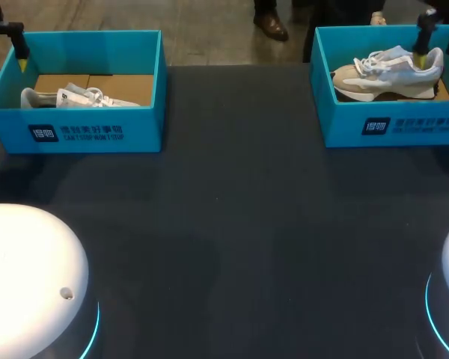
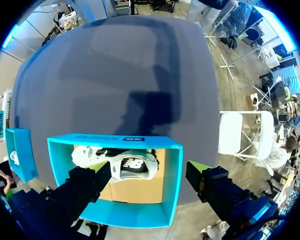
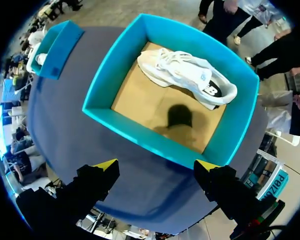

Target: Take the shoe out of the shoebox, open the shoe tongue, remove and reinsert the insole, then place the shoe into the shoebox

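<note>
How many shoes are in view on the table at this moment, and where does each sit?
2. One white shoe lies in the left shoebox, at the table's far left; the other shoe lies in the right shoebox, at its far right. No others show on the table.

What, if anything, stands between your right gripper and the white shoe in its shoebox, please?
Nothing visible does: the right gripper hangs open above the lidless teal cardboard shoebox, and the white lace-up sneaker lies uncovered inside.
</note>
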`<action>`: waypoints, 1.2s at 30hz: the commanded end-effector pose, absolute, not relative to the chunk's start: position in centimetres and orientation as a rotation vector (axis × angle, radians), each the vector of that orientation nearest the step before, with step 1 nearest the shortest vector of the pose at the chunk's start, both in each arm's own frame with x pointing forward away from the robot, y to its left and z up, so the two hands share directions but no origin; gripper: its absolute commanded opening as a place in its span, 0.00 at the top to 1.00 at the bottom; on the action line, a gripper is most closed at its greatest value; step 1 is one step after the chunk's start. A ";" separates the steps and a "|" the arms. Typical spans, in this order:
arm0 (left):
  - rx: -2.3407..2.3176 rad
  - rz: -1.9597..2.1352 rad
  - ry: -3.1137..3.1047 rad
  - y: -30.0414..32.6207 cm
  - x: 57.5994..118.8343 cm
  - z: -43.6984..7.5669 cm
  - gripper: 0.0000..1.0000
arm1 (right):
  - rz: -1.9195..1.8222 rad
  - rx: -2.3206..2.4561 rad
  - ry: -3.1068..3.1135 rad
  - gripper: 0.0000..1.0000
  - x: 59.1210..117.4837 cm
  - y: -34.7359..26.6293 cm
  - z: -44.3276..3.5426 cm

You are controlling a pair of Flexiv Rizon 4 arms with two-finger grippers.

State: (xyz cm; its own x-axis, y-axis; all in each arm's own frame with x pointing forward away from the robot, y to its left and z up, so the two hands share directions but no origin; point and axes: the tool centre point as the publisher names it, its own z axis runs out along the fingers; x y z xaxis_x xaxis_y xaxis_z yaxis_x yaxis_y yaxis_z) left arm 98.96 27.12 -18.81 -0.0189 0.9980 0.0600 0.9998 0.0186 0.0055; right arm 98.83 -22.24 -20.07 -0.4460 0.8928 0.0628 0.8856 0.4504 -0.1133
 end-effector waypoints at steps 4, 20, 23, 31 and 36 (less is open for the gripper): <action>-2.173 -0.073 -2.212 27.1 98.9 -18.7 0.00 | 0.148 -1.679 -2.519 0.00 99.8 -22.8 -21.2; -2.173 -0.073 -2.212 27.1 98.9 -18.7 0.00 | 0.121 -2.292 -2.209 0.00 108.0 -28.0 -24.5; -2.173 -0.073 -2.212 27.1 98.9 -18.7 0.00 | 0.132 -2.317 -2.216 0.00 109.4 -28.0 -25.0; -2.173 -0.073 -2.212 27.1 98.9 -18.7 0.00 | 0.096 -2.321 -2.259 0.00 111.5 -27.9 -27.0; -2.173 -0.073 -2.212 27.1 98.9 -18.7 0.00 | 0.092 -2.330 -2.263 0.00 112.8 -28.6 -28.2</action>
State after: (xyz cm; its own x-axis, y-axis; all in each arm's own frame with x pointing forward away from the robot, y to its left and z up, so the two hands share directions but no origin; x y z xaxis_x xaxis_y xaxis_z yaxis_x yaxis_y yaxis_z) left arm 98.97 27.12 -18.82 -0.0189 0.9980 0.0599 0.9998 0.0186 0.0054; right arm 111.84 -28.19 -27.38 0.0324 0.9918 -0.1233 0.9985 -0.0267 0.0473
